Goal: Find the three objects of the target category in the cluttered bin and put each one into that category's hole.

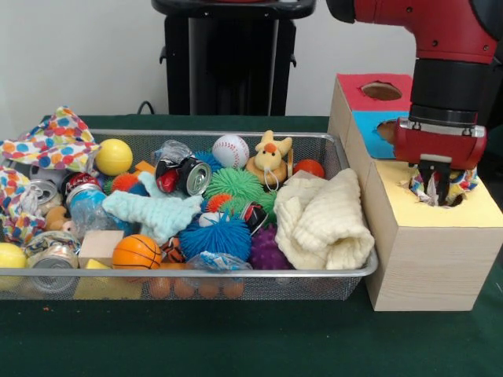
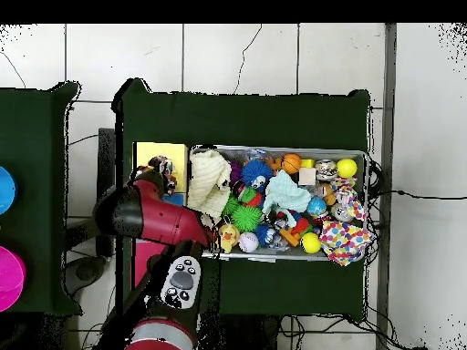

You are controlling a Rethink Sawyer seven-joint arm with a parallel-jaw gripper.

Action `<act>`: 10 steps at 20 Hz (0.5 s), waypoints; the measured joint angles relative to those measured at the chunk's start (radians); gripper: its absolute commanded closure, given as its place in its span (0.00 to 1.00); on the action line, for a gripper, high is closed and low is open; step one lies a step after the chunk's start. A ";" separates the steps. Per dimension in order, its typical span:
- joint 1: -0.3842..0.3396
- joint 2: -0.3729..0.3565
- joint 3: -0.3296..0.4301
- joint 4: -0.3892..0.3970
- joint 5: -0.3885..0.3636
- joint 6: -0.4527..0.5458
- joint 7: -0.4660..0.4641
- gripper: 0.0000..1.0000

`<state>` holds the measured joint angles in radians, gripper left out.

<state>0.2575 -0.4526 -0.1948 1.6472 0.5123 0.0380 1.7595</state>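
A: Where was the hand (image 1: pixel 437 182)?

B: Right down at the hole (image 1: pixel 440 192) of the yellow-topped box (image 1: pixel 471 210), tips dipped into the opening, pinched narrow on a polka-dot cloth (image 1: pixel 465 182). The fabric bunched up around the tips and spilled over the hole's rim on both sides.

A: So that cloth sat directly under the hand?

B: Under and around it, touching the fingers, partly inside the hole. From overhead the red arm (image 2: pixel 155 214) covered only a corner of that box; only a scrap of dotted fabric (image 2: pixel 162 167) showed just beyond it.

A: And the other cloths?

B: Well apart from the hand, at the opposite end of the bin (image 1: pixel 236 135). A second polka-dot cloth (image 1: pixel 51 141) draped over the far corner of the rim, and a third dotted cloth (image 1: pixel 14 206) hung down that same end, nearer the camera.

A: What lay between?

B: The cream waffle cloth (image 1: pixel 326 220) sat heaped at the bin's end just beside the yellow-topped box, then the mint fuzzy cloth (image 1: pixel 153 214), a blue spiky ball (image 1: pixel 214 236) and a small basketball (image 1: pixel 135 253). Behind the hand stood the blue-topped box (image 1: pixel 369 135) and the red-topped box (image 1: pixel 379 90), all on the green bench (image 1: pixel 236 338).
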 measured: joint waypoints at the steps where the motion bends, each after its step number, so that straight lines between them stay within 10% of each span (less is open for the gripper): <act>1: 0.006 0.008 -0.011 -0.010 0.001 0.007 0.000 1.00; 10: 0.039 0.068 -0.104 -0.123 0.001 0.160 0.000 1.00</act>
<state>0.2966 -0.3844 -0.2986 1.5245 0.5129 0.1976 1.7595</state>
